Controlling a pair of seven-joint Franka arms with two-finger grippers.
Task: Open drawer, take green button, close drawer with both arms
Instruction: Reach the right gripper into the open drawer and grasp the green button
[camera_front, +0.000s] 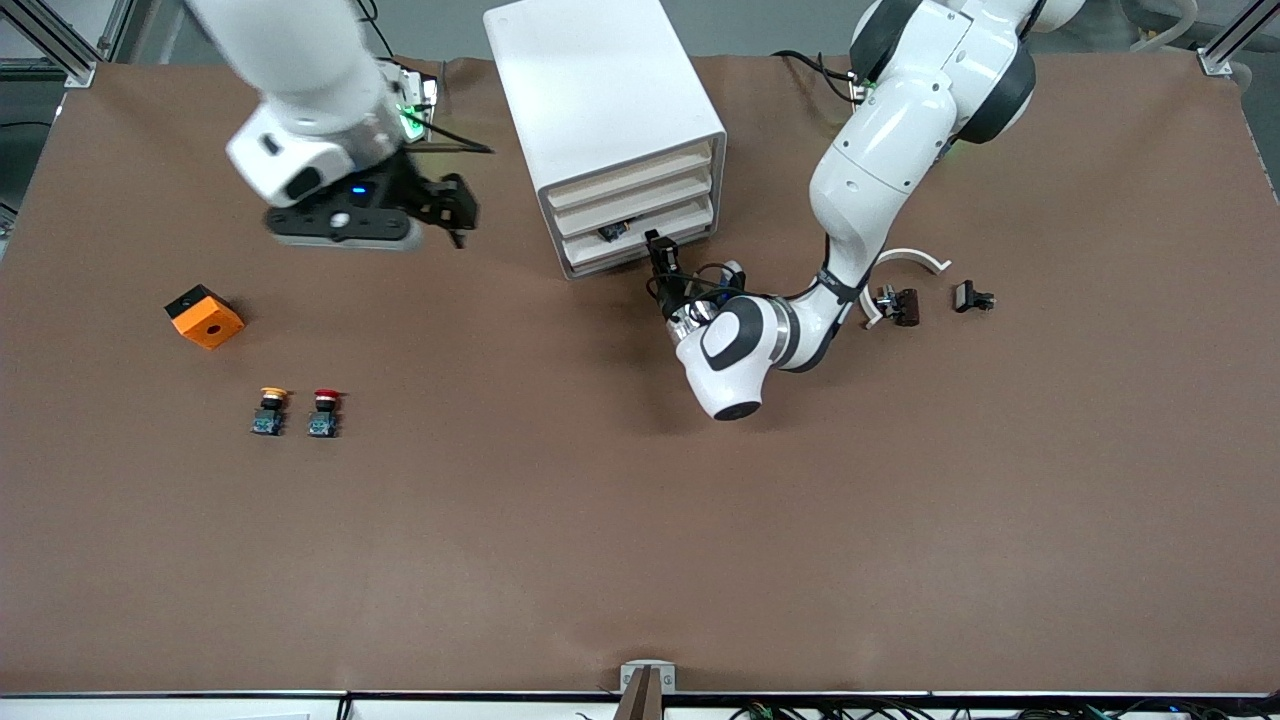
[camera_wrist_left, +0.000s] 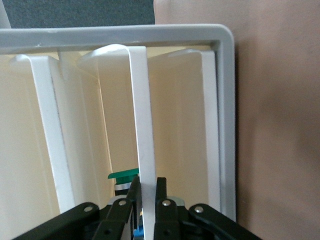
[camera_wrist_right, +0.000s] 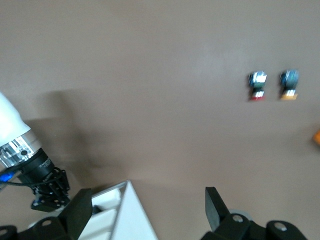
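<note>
1. Gripping the front lip of the drawer (camera_front: 640, 240), the left claw (camera_front: 658, 250) is pinched shut on the thin cream edge; the left wrist view shows both fingers (camera_wrist_left: 161, 192) pressed against that lip. This is the third tray down in the white cabinet (camera_front: 600, 110), and it stands only slightly out from its neighbours.
2. Stage reached, as judged: the grasp for opening is made, but the pull has barely started. Taking the button and closing the drawer are both left to do.
3. The button (camera_wrist_left: 123, 176) lies inside the drawer, its green cap just visible past the gripped lip in the left wrist view.
4. The right claw (camera_front: 445, 205) moves with fingers spread wide and empty over the bench (camera_front: 640, 520), beside the cabinet toward the right arm's end.
5. A yellow-capped button (camera_front: 268, 410) and a red-capped button (camera_front: 324, 412) stand side by side on the bench, near an orange block (camera_front: 204, 316), well apart from the cabinet.
</note>
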